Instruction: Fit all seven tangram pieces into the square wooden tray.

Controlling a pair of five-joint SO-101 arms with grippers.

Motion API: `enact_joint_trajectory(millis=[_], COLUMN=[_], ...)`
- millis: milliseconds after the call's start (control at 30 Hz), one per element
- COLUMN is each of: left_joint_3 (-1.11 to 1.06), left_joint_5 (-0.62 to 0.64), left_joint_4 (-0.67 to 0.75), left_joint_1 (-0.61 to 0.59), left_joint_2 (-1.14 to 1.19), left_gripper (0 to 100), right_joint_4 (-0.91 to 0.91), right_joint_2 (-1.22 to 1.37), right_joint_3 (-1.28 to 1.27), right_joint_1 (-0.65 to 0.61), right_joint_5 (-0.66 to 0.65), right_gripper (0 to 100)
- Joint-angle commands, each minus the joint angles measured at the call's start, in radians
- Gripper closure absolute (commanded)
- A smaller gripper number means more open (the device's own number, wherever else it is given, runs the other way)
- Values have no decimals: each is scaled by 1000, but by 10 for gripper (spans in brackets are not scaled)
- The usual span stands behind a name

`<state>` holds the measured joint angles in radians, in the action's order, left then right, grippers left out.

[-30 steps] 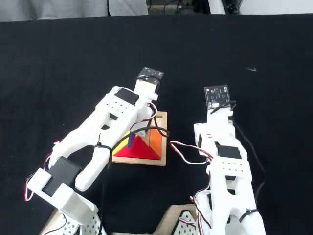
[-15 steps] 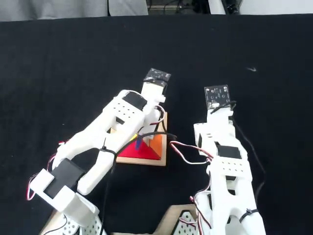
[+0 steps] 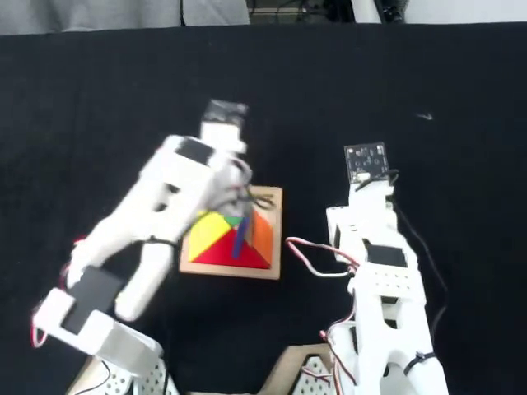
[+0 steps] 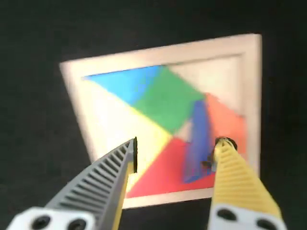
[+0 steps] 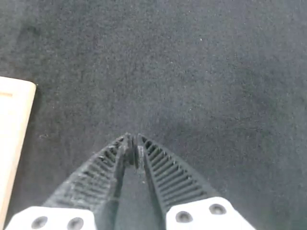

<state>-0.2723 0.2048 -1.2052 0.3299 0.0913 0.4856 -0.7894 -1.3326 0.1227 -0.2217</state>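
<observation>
1. The black counter (image 3: 412,82) carries the tray (image 3: 235,270), which lies between the two arms.
2. The left arm (image 3: 165,206) leans over the tray; the right arm (image 3: 379,271) stands beside it.
3. A yellow piece (image 4: 115,120), red piece (image 4: 160,167), green piece (image 4: 165,98) and orange piece (image 4: 225,120) lie in the tray.
4. A dark blue piece (image 4: 196,139) lies askew across the red and orange ones.
5. The left pincer (image 4: 178,146) hangs partly open and empty over the pieces.
6. The right pincer (image 5: 133,143) is closed on nothing over bare counter.

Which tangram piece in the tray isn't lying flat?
The dark blue piece, by the left gripper: it looks propped on edge between the red piece and the orange piece; the others lie flat.
</observation>
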Motion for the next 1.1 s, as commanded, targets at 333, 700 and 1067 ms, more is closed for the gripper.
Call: enact_joint_trajectory(millis=[333, 700, 1067], left_joint_3=[-82, -736, -895], left_joint_5=[-373, -316, -275], left_joint_4=[-249, 229, 385], left_joint_1=[-584, -654, -842], left_joint_2=[-582, -707, -769], left_gripper=[737, 737, 737], right_joint_4=[189, 789, 913], right_joint_2=[-173, -45, 142], right_joint_3=[88, 549, 716], right_joint_1=[-55, -476, -628], right_joint_5=[-97, -195, -753], right_gripper=[988, 987, 751])
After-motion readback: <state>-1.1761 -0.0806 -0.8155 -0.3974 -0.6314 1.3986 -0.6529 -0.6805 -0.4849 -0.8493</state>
